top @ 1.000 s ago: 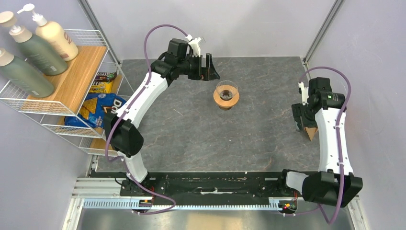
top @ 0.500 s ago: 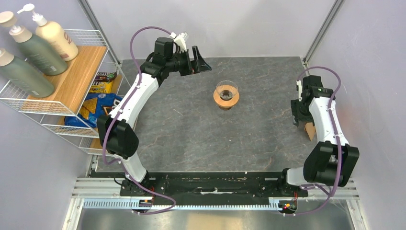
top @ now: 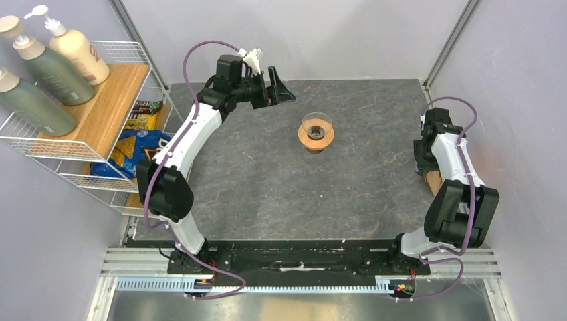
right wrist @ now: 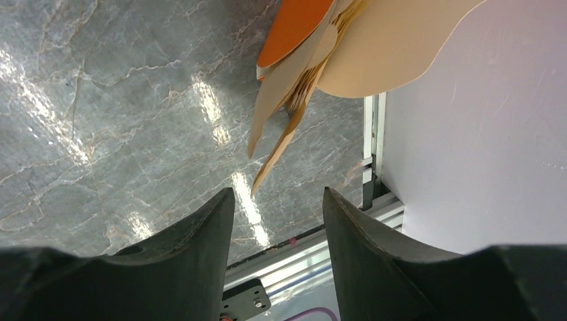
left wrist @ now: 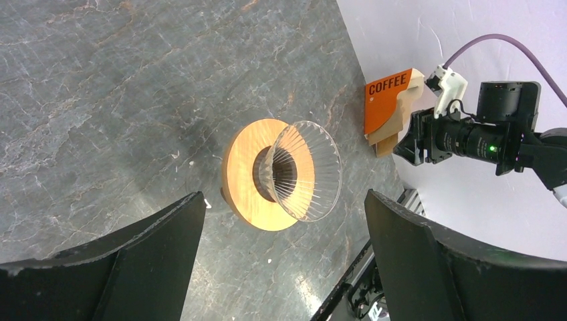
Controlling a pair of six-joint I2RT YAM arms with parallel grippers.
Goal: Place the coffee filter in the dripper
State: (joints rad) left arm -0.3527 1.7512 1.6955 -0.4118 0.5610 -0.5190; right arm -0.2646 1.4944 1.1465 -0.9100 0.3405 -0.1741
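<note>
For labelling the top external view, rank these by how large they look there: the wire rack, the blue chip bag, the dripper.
1. wire rack: largest by far.
2. blue chip bag: partly hidden under the shelf, judged by its visible part only.
3. dripper: smallest.

On my left, a white wire rack is standing beside the grey stone table, carrying three pump bottles and a wooden shelf. Lower in it, a blue chip bag is lying beside a dark snack packet. Far to my right, an orange holder lettered COFFEE is standing at the table's edge, close by the pale wall.
</note>
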